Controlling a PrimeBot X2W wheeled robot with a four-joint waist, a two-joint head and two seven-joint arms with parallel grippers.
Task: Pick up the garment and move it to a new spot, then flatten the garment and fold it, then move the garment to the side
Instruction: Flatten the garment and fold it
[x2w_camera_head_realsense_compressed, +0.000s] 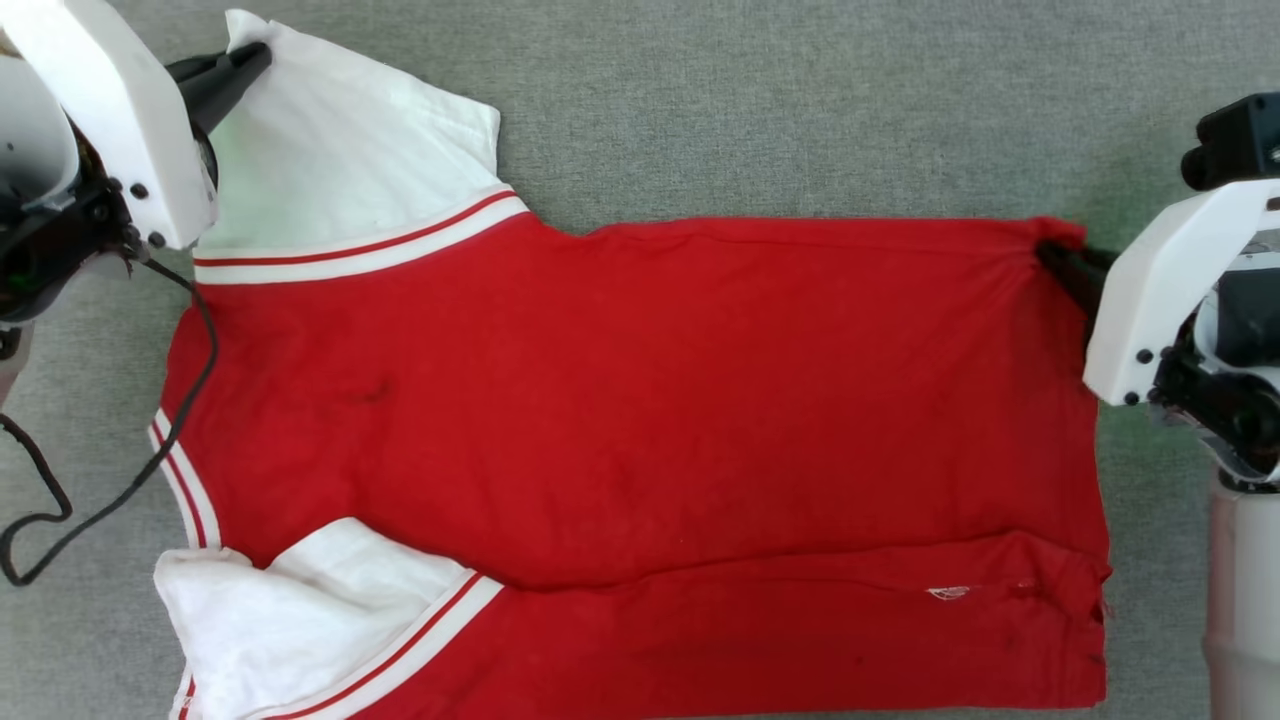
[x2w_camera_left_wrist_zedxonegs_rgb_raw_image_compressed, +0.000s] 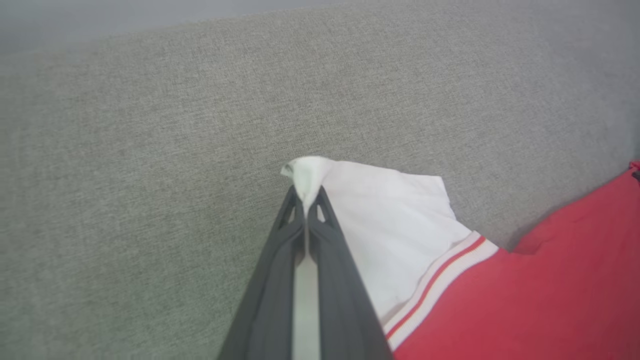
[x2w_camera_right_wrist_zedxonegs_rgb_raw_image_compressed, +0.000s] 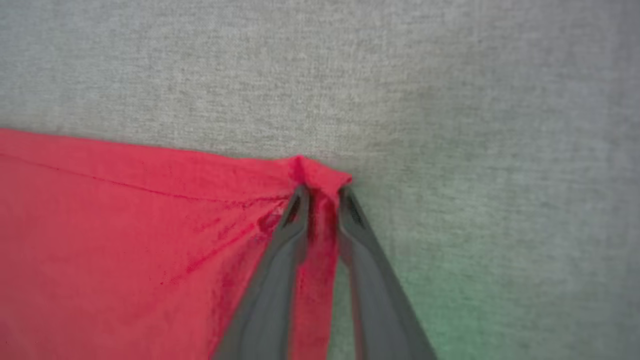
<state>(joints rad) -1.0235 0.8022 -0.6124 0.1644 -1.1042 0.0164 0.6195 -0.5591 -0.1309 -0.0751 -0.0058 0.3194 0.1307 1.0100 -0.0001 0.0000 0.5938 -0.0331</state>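
Observation:
The garment (x2w_camera_head_realsense_compressed: 640, 400), a red jersey with white sleeves and red-white striped trim, lies spread sideways on the grey cloth surface, plain side up. Its near long edge is folded over, with a small white tag (x2w_camera_head_realsense_compressed: 948, 593) showing. My left gripper (x2w_camera_head_realsense_compressed: 262, 52) is shut on the tip of the far white sleeve (x2w_camera_left_wrist_zedxonegs_rgb_raw_image_compressed: 390, 220), which pokes out past the fingertips (x2w_camera_left_wrist_zedxonegs_rgb_raw_image_compressed: 320, 200). My right gripper (x2w_camera_head_realsense_compressed: 1050, 255) pinches the far hem corner (x2w_camera_right_wrist_zedxonegs_rgb_raw_image_compressed: 320, 172); red cloth (x2w_camera_right_wrist_zedxonegs_rgb_raw_image_compressed: 125, 240) bunches and puckers between its fingers. The number and lettering are hidden.
Grey woven cloth surface (x2w_camera_head_realsense_compressed: 800, 100) runs beyond the garment on the far side and to the right. A black cable (x2w_camera_head_realsense_compressed: 150, 470) loops from my left wrist across the collar end. My right arm's pale forearm (x2w_camera_head_realsense_compressed: 1240, 600) stands at the right edge.

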